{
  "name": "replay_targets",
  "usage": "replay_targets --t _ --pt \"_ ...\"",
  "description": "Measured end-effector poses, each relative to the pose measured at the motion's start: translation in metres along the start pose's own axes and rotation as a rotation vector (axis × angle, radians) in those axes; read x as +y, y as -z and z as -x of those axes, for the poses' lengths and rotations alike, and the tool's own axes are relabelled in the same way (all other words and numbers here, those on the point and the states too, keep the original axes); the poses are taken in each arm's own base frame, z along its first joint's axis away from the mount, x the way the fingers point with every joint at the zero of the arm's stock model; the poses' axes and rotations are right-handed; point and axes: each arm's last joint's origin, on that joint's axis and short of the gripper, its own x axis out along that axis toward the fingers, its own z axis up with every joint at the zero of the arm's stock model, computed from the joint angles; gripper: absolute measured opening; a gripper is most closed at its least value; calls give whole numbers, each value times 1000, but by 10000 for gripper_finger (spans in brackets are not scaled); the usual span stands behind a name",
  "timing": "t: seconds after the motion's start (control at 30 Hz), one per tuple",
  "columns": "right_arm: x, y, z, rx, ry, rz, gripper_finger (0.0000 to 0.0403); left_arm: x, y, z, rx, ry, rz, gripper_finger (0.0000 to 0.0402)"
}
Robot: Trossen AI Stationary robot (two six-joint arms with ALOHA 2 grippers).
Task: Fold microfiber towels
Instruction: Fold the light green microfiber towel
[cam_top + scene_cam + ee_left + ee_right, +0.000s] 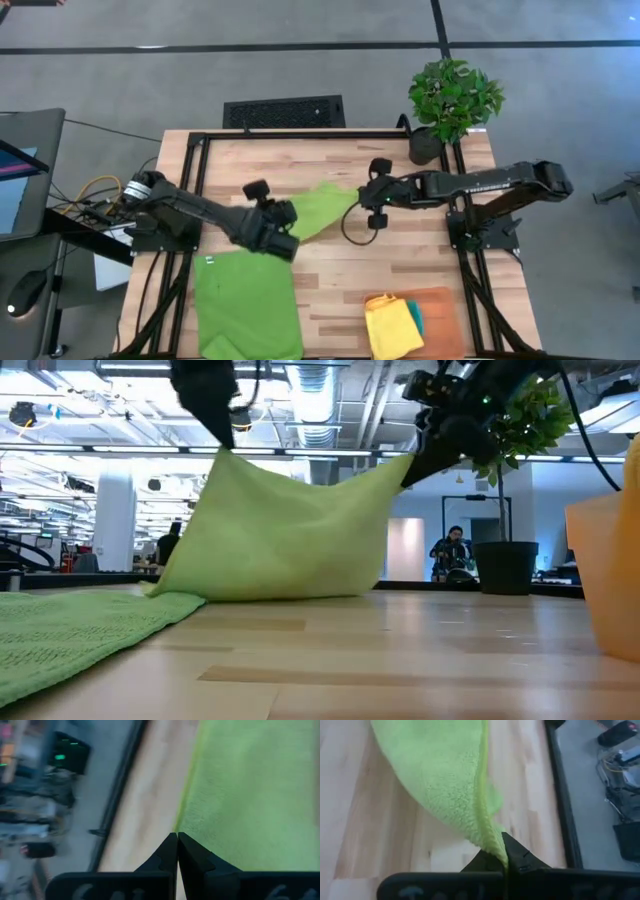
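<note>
I see a potted plant at the far right corner of my wooden table; an orange bin stands near the front right edge; a dark floor vent sits beyond the far edge; a person sits in the room behind.

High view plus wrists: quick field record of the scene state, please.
held towel: lime green, raised between both arms, lower edge on the table
left end effector: shut on one towel corner
right end effector: shut on the opposite corner
second green towel: flat at the table's front left
yellow towel: in the orange bin, teal towel peeking out beside it
plant: back right corner
</note>
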Motion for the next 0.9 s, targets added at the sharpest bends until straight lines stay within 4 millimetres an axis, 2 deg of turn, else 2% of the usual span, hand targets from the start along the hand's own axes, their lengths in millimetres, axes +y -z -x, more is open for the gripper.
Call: replay_targets --t 0.1,0.37,0.5,0.7,0.9 --pt "-10 3 1 21 76 -41 4 13 -7 -14 -6 -89 14 0" --pt "-45 15 -4 149 423 -124 5 58 -30 -61 3 -311 46 0" --pt "-59 16 3 142 522 -150 5 76 -41 -80 -14 -411 76 0" --pt "-59 13 26 71 534 -163 5 83 -57 -81 -59 -429 44 0" --pt "-44 15 39 72 462 -164 5 72 -59 -73 -76 -264 10 0"
